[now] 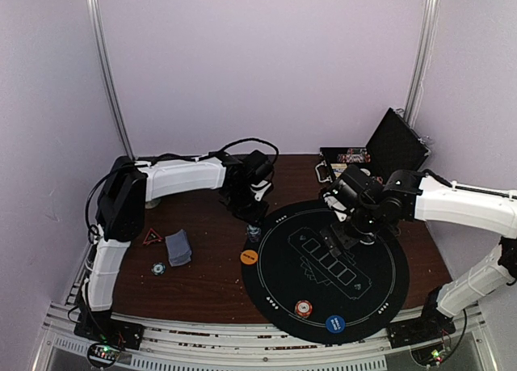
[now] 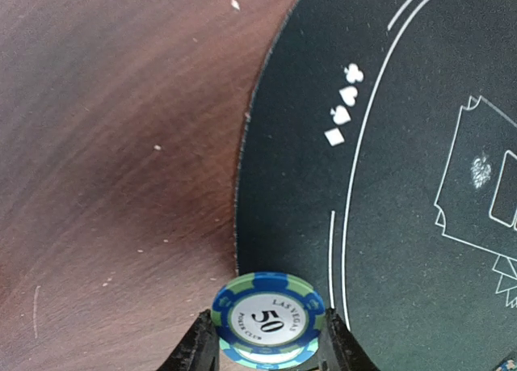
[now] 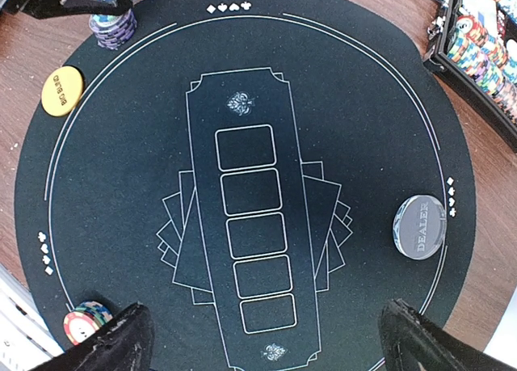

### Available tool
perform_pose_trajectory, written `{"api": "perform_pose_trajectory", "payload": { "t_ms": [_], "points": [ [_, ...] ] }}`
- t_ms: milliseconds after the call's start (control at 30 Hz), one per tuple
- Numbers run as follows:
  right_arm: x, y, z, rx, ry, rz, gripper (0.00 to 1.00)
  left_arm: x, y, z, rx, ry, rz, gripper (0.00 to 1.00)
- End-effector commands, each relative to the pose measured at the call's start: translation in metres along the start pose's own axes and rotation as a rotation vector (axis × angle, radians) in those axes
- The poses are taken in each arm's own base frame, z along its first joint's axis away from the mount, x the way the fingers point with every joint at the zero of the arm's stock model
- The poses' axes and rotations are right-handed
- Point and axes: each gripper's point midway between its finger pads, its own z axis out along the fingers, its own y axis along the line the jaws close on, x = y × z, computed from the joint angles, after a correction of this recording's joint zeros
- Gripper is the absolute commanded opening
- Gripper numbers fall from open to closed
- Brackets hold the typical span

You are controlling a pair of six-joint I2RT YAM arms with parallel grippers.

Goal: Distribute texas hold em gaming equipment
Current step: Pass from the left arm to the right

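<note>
Clearly the left gripper [image 2: 268,335] is pinching the chip stack [image 2: 268,318]. Its fingers [image 2: 200,347] press against the rim on opposite sides, and the top chip, green and blue and marked "50", faces the wrist camera. The stack stands right at the rim of the round black mat [image 1: 371,290], at about 10 o'clock in the top view. The right gripper [image 3: 265,326] hangs over the far half of the mat, spread wide and holding nothing.

Poker chips are probably stiff, dense for their size and smooth-faced, so a stack clamped only near the top would likely shear and spill. The safer hold is across the diameter, low enough that both fingers bear on every chip, with the stack kept upright.

An orange disc [image 1: 250,257] lies at 9 o'clock on the mat's rim, a blue disc [image 1: 335,323] at 6 o'clock and a red-striped chip pile [image 1: 303,308] at 7 o'clock. A grey dealer button [image 3: 421,226] shows best in the right wrist view, near the mat's edge. These lie low and flat, so the fingers must close on the rim just above the mat.

The cards [image 1: 178,247] sit in a grey-blue pile on the desk [image 1: 210,286], well apart from the mat at 9 o'clock. A lone chip [image 1: 158,267] lies just beside them. They look thin, light, bendy and slippery, so squeeze the pile by its long edges.
</note>
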Motion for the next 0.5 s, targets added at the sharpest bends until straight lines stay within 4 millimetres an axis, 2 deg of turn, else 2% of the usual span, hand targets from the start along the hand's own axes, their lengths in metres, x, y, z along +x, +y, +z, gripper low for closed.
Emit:
{"api": "perform_pose_trajectory", "payload": {
  "t_ms": [0, 467],
  "points": [
    [0.005, -0.004, -0.002, 0.001, 0.004, 0.018, 1.00, -0.016, -0.008, -0.005, 0.027, -0.043, 0.011, 0.18],
    [0.004, -0.006, -0.005, 0.011, -0.001, 0.017, 1.00, -0.009, -0.009, 0.007, 0.023, -0.016, 0.021, 0.23]
  ]
}}
